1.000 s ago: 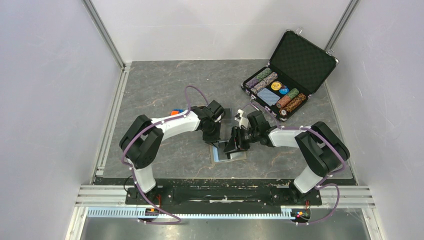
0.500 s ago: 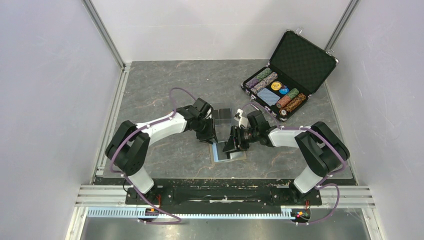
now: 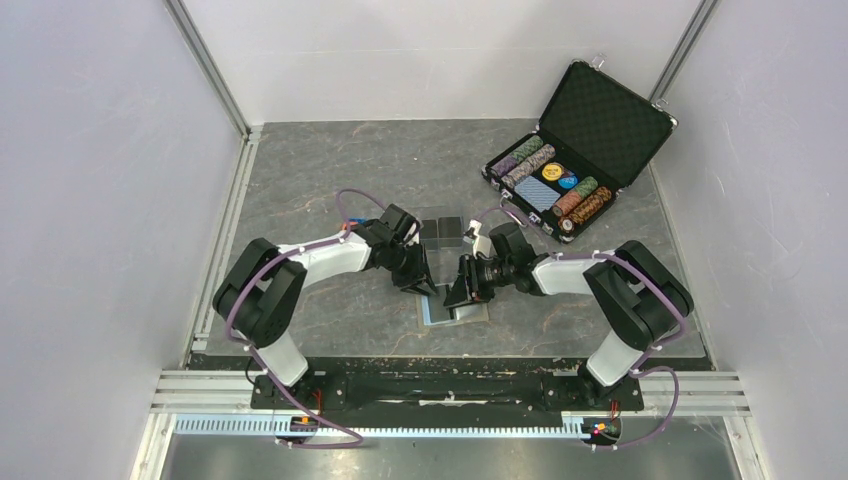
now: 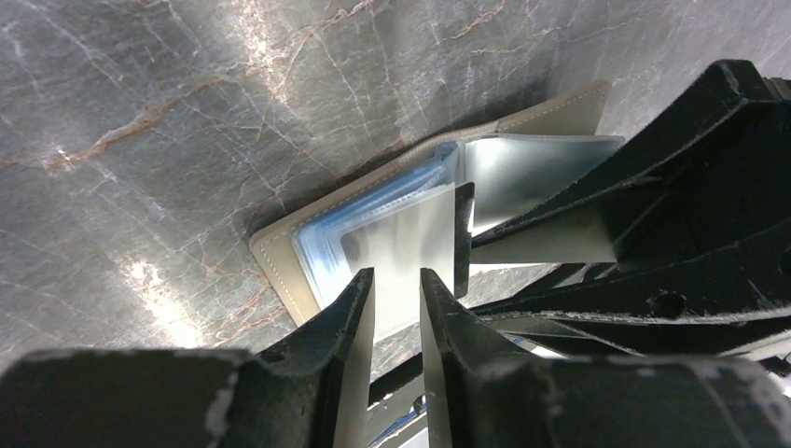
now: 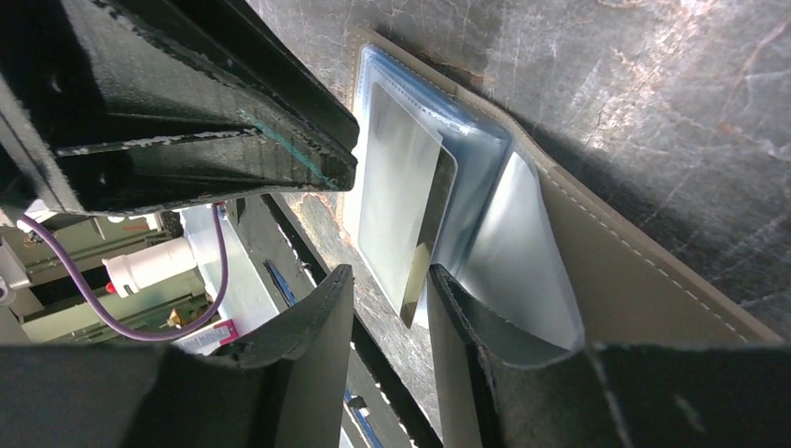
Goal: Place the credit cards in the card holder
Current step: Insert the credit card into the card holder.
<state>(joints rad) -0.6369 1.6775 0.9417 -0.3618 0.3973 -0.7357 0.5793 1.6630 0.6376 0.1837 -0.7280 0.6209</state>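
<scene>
- Left arm has swung its elbow out toward 9 o'clock and kept the left gripper (image 3: pixel 425 287) at the 10 o'clock corner of the holder (image 3: pixel 436 314)
- Meanwhile the right gripper (image 3: pixel 462 295) has edged toward 7 o'clock, and the holder seems nudged slightly toward 8 o'clock
- The holder lies open and flat near the table's 6 o'clock edge, between both grippers, with its clear sleeves (image 5: pixel 522 252) fanned up
- One black card (image 5: pixel 401 187) sits part-way in a sleeve, its free end pointing at the right gripper
- Left jaws stand narrowly spread with the frosted sleeve showing in the gap; whether they touch it is unclear
- Right jaws stand spread either side of the card's free end, not clamped on it
- Judged from this, the card is started but not home, and needs a gentle push while the sleeve is steadied
</scene>
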